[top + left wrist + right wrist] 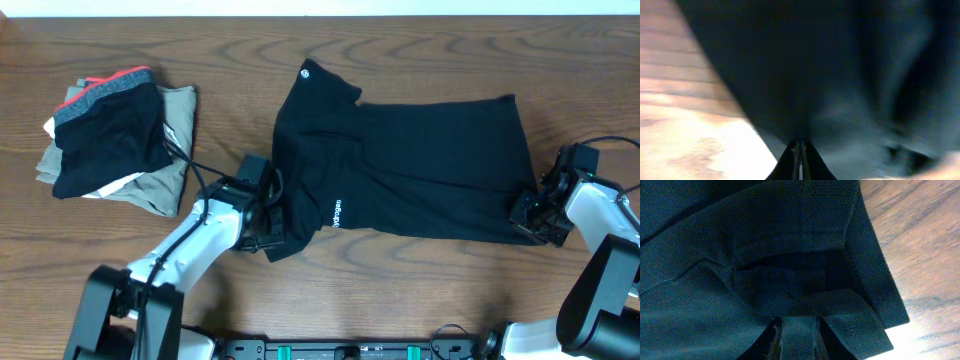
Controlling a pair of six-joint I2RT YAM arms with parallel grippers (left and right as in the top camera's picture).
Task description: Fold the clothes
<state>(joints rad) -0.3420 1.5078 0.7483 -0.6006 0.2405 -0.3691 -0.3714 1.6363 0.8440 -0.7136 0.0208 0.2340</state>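
The clothes (420, 170) are a plain black garment lying across the middle of the table, partly folded, with a white hexagon logo (306, 71) at the back left and white lettering near the front. My left gripper (272, 225) is shut on the garment's front left corner; the left wrist view shows dark fabric (840, 75) held in closed jaws (800, 150). My right gripper (530, 215) is partly open at the right hem; the right wrist view shows a strip of mesh fabric (790, 255) between its fingers (799, 335).
A pile of folded garments (115, 140) sits at the left: a black one with a grey band and red-orange trim on top of khaki ones. A black cable runs from the pile toward the left arm. The table's back edge (320, 12) is near.
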